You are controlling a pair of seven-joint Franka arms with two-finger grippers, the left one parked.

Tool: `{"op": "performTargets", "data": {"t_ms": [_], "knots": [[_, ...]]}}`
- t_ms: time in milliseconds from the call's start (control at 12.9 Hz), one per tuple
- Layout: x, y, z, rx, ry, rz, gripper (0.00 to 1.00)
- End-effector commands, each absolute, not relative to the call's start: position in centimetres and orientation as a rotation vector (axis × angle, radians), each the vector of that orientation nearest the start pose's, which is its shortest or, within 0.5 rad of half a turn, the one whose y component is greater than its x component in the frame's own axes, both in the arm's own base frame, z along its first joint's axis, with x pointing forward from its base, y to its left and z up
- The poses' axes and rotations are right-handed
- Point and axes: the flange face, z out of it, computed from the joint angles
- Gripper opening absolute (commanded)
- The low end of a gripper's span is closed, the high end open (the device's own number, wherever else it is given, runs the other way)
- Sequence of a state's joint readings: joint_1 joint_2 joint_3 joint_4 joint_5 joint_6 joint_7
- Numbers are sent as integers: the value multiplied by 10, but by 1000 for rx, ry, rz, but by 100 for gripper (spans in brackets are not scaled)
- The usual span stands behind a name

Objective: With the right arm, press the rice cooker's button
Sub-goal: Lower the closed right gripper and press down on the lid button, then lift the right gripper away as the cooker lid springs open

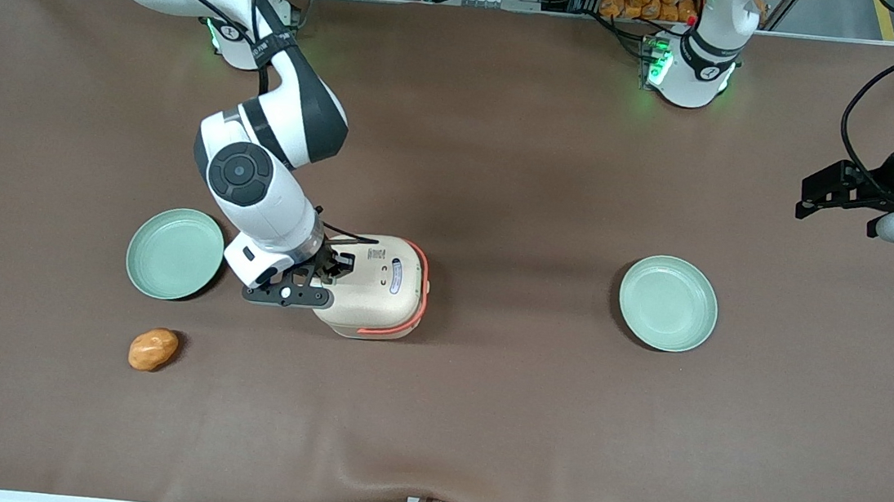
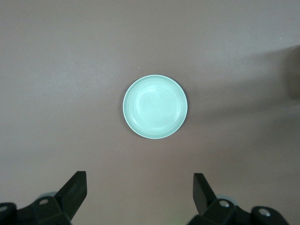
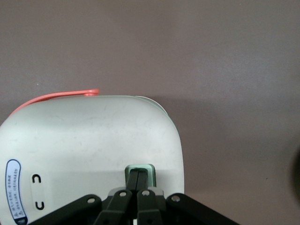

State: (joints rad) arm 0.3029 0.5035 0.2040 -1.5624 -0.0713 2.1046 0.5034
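End effector fingers pressed together, tips on button of rice cooker

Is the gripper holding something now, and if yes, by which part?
Nothing is held. The gripper is shut, with its fingertips together on the button of the rice cooker lid, pressing rather than grasping.

Two pale green plates and an orange-brown lump lie on the brown table.

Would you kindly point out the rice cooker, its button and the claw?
rice cooker (image 1: pixel 378 289): front view, cream lid.
button (image 3: pixel 150 172): right wrist view, green edge beside the fingertips.
claw (image 3: pixel 137 174): right wrist view, shut fingertips on the button.
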Motion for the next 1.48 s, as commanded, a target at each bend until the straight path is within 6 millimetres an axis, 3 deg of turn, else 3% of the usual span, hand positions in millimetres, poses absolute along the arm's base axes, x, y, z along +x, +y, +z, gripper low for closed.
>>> {"op": "performTargets", "data": {"t_ms": [0,156,311,700,778,856,933,1167,1400], "knots": [[615,315,332,-3141,-34,-51,0],[618,310,334,-3140,-19,-49,0],[621,313,353,-3112,-8,-60,0],[621,312,447,-3097,21,50,0],[620,306,471,-3100,28,51,46],[620,296,488,-3105,44,55,67],[616,287,507,-3115,50,62,98],[601,251,555,-3138,109,67,100],[584,208,592,-3161,22,139,100]]}}
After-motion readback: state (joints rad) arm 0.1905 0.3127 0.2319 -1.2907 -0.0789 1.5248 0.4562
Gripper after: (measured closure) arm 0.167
